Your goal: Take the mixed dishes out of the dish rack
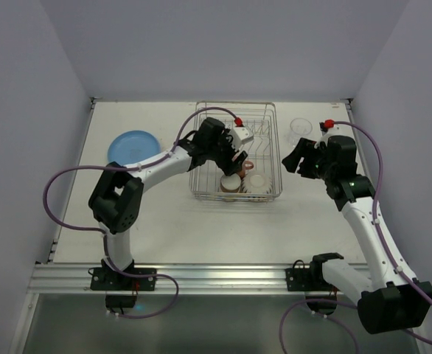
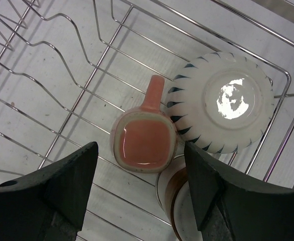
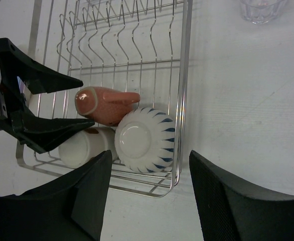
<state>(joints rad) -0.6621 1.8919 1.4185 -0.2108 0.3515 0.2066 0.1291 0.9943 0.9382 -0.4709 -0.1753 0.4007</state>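
Left claw [image 2: 141, 168] wide open, empty, poised over pink cup [image 2: 143, 143] in dish rack [image 3: 183, 75]. Cup likely ceramic: light, rigid, slick, chippable; pinch across body. Right claw [image 3: 149, 159] open, empty.

The silver wire dish rack [image 1: 264, 125] stands on the counter, its rows of upright tines empty. In its near right corner a cream ribbed bowl [image 2: 222, 103] with dark blue ticks round the wall sits bottom up. Just left of the bowl lies a salmon cup [image 2: 143, 142] with a stub handle, and under it, against the rack's near rim, a second cup [image 3: 82, 148], cream with brown, upside down. A blue plate [image 1: 133, 146] lies flat left of the rack; a clear glass tumbler [image 1: 301, 127] stands upright to its right
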